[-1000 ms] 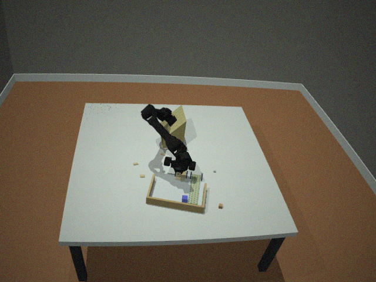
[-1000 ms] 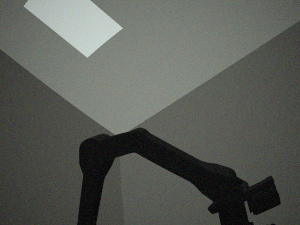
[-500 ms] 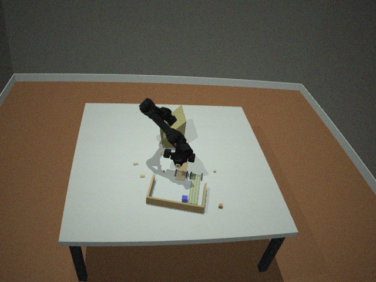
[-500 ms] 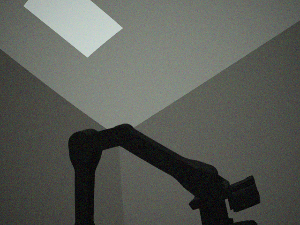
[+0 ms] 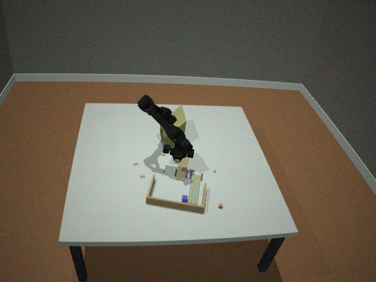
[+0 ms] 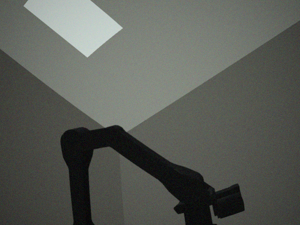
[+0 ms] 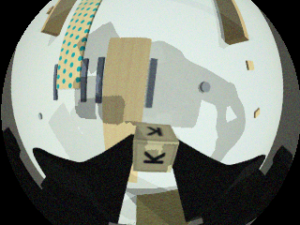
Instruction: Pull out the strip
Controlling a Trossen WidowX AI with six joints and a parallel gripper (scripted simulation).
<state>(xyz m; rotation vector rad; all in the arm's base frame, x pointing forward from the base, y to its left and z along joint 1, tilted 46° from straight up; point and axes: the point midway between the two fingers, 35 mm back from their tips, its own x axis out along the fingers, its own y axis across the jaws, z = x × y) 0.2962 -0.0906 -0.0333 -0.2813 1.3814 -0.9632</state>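
Jaws are clamped on the labelled cube, marked K, which you have raised above the tabletop. Beyond the jaws lies the plain wooden strip; the dotted strip lies beside it, farther from the jaws.

black robot arm bent high at the elbow, forearm sloping down toward the wrist, gripper pointing downward, its two dark fingers clamped partway apart on something between them
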